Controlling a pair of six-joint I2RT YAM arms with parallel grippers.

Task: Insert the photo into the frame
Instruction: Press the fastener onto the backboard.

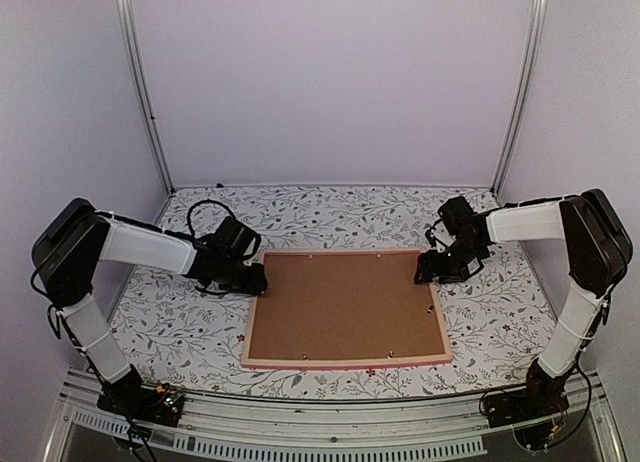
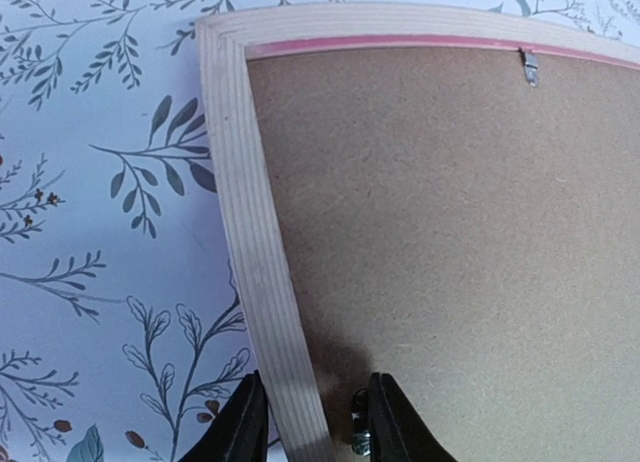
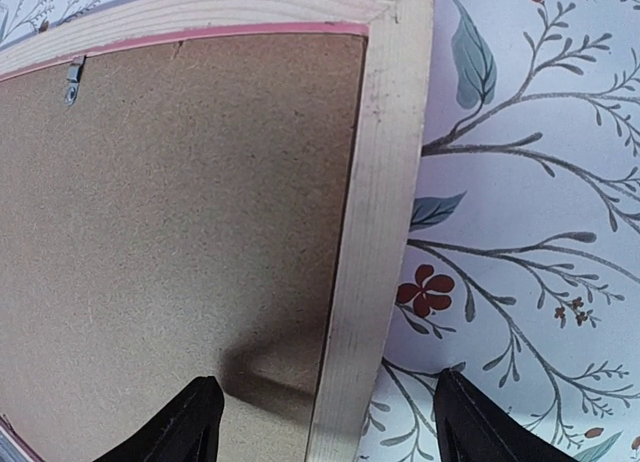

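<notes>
The pink-edged frame [image 1: 345, 362] lies face down in the middle of the table, its pale wooden back rails up. The brown hardboard backing [image 1: 345, 302] fills it, and the photo is hidden. My left gripper [image 1: 255, 277] is open at the far left corner; in the left wrist view [image 2: 312, 427] its jaws straddle the left rail [image 2: 245, 212], and a small metal clip [image 2: 360, 440] sits by the inner finger. My right gripper [image 1: 428, 272] is at the far right corner, wide open [image 3: 325, 432] across the right rail [image 3: 385, 182], not touching it.
Small metal clips [image 2: 530, 67] [image 3: 73, 79] sit along the frame's inner edge over the backing [image 3: 200, 182]. The floral tablecloth [image 1: 180, 312] covers the table round the frame. Plain walls and two metal posts [image 1: 145, 92] close in the back and sides.
</notes>
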